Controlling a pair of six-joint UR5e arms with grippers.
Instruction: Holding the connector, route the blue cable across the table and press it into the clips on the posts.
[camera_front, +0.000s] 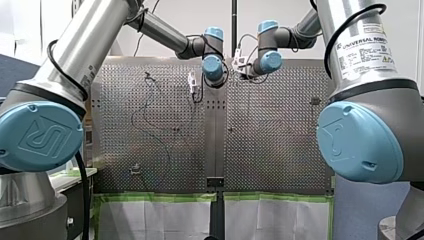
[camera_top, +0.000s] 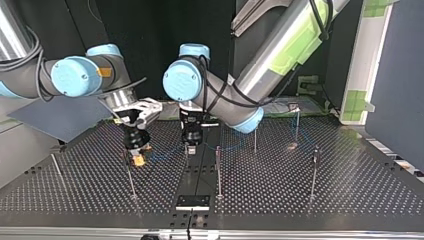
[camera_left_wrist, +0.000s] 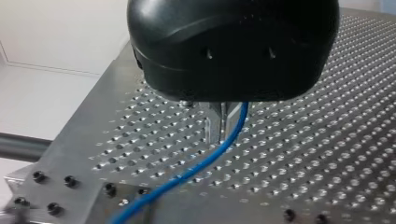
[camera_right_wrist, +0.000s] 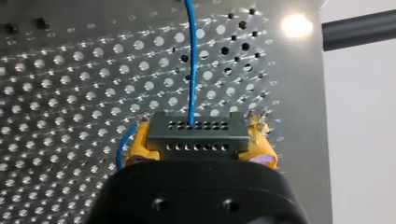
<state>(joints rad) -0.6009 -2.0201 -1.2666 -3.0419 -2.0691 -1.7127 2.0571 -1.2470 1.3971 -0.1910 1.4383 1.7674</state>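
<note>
On the perforated table (camera_top: 300, 190), thin posts (camera_top: 218, 170) stand well apart, one just beside my right gripper (camera_top: 138, 159) and another near my left gripper (camera_top: 192, 147). My right gripper's yellow pads (camera_right_wrist: 140, 145) clamp the black connector (camera_right_wrist: 196, 135) low over the table, its long axis running pad to pad. The blue cable (camera_right_wrist: 190, 60) leaves it straight ahead, away from the pads, towards my left gripper, whose narrow metal fingers (camera_left_wrist: 215, 123) pinch it.
</note>
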